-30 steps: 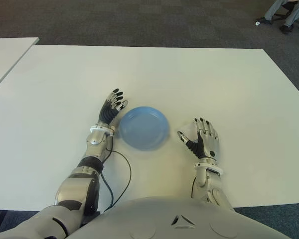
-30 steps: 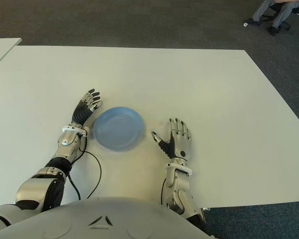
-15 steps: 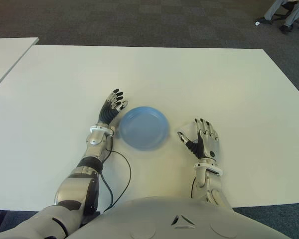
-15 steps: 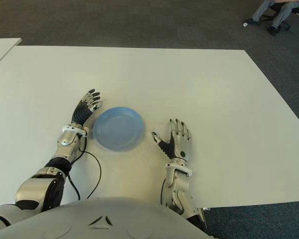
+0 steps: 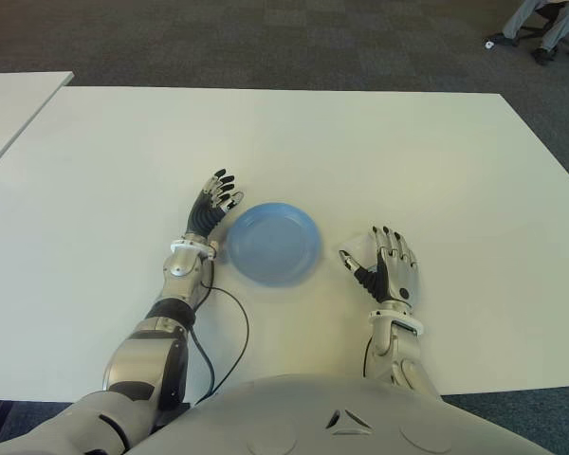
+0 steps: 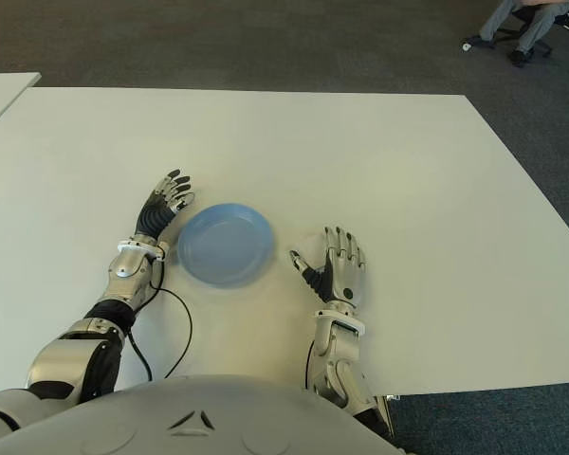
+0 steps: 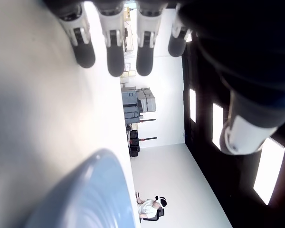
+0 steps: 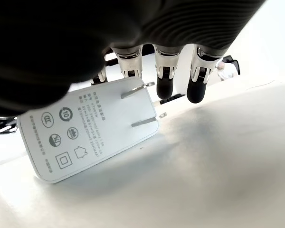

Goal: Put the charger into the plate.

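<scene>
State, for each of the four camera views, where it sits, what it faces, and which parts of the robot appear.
Left eye: head, facing down at the table; both arms.
Right eye: the same scene; shares the plate.
Left wrist: beside the left hand; fingers, plate rim.
Right wrist: under the right hand; fingers, charger.

The flat white plastic charger [image 8: 88,133] carries small grey print on its plug face: lines of text too fine to read, plus round certification marks, a square-in-square symbol and a house symbol.
</scene>
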`<state>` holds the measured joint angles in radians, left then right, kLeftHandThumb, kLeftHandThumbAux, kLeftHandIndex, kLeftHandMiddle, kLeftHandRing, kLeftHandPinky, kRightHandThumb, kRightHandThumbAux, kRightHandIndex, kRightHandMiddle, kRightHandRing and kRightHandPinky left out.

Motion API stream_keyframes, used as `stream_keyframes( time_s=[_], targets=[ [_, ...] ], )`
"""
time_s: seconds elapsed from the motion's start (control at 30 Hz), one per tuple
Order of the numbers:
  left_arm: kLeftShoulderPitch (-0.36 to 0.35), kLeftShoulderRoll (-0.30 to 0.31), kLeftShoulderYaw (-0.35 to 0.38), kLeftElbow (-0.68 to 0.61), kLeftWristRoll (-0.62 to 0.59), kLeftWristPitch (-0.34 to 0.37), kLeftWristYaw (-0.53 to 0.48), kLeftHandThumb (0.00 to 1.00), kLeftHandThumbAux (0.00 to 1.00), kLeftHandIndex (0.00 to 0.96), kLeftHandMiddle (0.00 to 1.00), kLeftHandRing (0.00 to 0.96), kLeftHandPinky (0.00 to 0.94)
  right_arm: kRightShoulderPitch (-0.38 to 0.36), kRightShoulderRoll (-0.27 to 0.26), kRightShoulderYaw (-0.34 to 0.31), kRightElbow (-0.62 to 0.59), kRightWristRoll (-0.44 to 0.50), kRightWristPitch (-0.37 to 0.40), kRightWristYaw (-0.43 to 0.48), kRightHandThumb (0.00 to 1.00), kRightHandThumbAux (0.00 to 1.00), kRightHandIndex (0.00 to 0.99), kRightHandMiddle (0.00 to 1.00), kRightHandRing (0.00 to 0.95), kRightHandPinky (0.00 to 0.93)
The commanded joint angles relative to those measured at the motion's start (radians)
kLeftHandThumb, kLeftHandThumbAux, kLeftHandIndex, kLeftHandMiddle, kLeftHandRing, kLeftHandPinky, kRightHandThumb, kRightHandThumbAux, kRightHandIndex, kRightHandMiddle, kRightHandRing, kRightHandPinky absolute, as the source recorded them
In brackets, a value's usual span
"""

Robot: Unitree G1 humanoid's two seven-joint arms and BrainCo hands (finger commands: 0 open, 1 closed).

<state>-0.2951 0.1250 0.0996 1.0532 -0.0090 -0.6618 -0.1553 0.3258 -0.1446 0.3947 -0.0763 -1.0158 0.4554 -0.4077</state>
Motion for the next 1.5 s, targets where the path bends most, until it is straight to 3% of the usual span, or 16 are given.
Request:
stream_keyframes(
  time_s=[0.03,0.5,0.93,1.5],
  targets=[
    [0.09,-0.002,-0.007,0.075,0.007,0.058,-0.018,0.0,0.572,0.042,0.163,0.164,0.16,0.03,0.015,0.021,0.056,0.016,0.019,0.025,0.247,0.195,0.0,0.0,0.0,0.0],
    [0.101,-0.002,-0.007,0.062,0.001,0.058,-0.036,0.0,0.56,0.032,0.153,0.155,0.15,0.017,0.022,0.035,0.165,0.03,-0.001,-0.024,0.243,0.185,0.0,0.0,0.0,0.0],
    [0.105,-0.006,-0.005,0.059,0.006,0.055,-0.014,0.0,0.565,0.034,0.154,0.153,0.145,0.006,0.025,0.045,0.196,0.029,0.038,0.009,0.273,0.172,0.0,0.0,0.0,0.0],
    [0.107,-0.004,-0.004,0.057,0.0,0.049,-0.03,0.0,0.56,0.04,0.165,0.164,0.157,-0.009,0.032,0.046,0.239,0.034,0.042,-0.017,0.278,0.182,0.0,0.0,0.0,0.0]
  ],
)
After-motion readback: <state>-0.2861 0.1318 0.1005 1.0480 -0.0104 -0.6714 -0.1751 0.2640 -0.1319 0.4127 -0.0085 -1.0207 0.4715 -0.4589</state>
